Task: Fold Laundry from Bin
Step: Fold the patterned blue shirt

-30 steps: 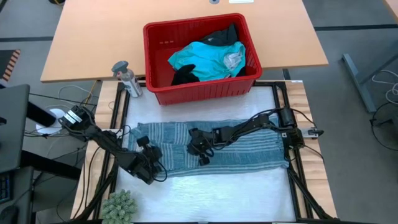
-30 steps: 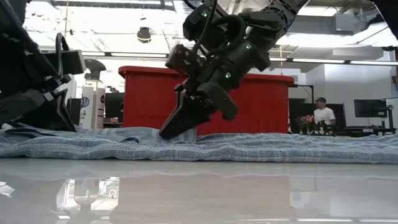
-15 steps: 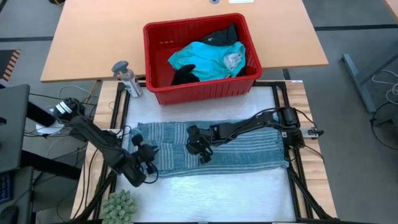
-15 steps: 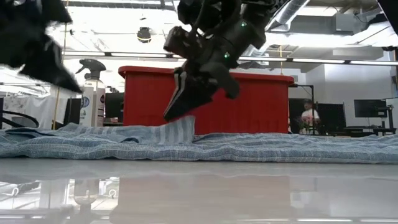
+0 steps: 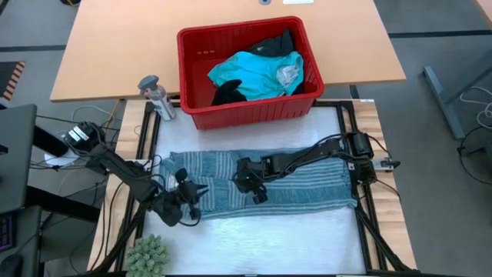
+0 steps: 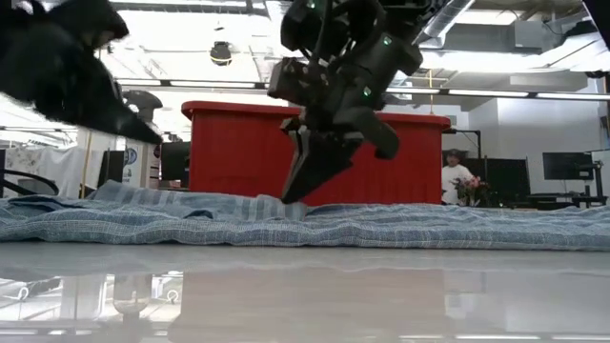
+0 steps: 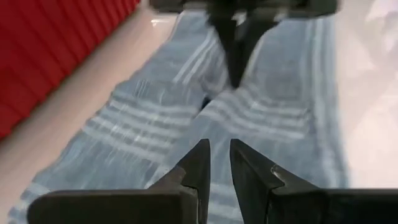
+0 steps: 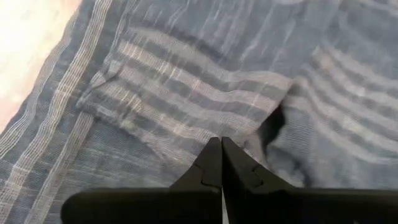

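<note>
High view gives you the red bin [image 5: 250,115] as your landmark: it sits at the far side of the work surface, holding a turquoise garment [image 5: 254,73] and black garments [image 5: 229,94]. Just in front of the bin, the blue-grey striped garment [image 5: 307,185] lies spread flat across the white table [image 5: 269,238].

Your right gripper [image 5: 257,194] is over the middle of that striped garment, in front of the bin's centre. In the right wrist view its fingers [image 8: 219,163] are pressed together, tips down at the cloth; whether any fabric is caught between them is hard to tell, though the low view shows the tips [image 6: 294,191] meeting the garment's surface.

Your left gripper [image 5: 196,192] is in front of the bin's left corner, above the striped garment's left end. Its fingers [image 7: 200,163] stand slightly apart with nothing between them, and they point toward the right gripper, which blocks the way ahead.

A grey spray bottle [image 5: 156,95] stands just beside the bin's left wall. A small green plant [image 5: 146,255] sits well in front of the bin, near the table's front left corner.
</note>
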Controlling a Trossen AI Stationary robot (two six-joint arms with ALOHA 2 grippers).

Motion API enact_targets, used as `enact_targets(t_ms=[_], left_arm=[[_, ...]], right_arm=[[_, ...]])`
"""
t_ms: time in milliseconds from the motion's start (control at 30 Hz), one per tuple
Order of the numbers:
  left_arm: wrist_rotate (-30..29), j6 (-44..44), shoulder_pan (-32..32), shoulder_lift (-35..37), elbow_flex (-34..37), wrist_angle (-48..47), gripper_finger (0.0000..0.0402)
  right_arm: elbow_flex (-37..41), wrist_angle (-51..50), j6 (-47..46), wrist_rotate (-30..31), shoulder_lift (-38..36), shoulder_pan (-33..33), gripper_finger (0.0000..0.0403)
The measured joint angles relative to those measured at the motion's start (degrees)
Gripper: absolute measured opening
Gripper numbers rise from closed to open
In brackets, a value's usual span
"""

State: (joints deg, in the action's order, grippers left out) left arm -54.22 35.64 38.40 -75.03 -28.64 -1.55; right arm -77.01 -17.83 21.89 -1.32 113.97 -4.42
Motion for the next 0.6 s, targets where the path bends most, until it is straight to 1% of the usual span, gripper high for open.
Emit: enact_targets(t_ms=[233, 367, 433, 600], left_arm=[[0.17, 6.32, -3.86, -5.52, 3.60, 0.76, 0.0053], [1.35, 7.93, -5.89, -8.35, 4.42, 1.26, 0.0053], [2.88, 9.10, -6.85, -9.58, 4.90, 1.78, 0.0053], [5.78, 10.71, -7.76, -10.49, 7.33, 5.31, 0.0053]], right_arm=[[3.47, 7.39, -1.20, 0.00, 0.62, 0.26, 0.0037], [3.51, 7.36, -1.06, 0.04, 0.62, 0.74, 0.0030], [3.51, 7.06, -1.34, 0.04, 0.62, 1.33, 0.0027], [3.51, 5.35, -2.69, 0.22, 0.62, 2.47, 0.0027]])
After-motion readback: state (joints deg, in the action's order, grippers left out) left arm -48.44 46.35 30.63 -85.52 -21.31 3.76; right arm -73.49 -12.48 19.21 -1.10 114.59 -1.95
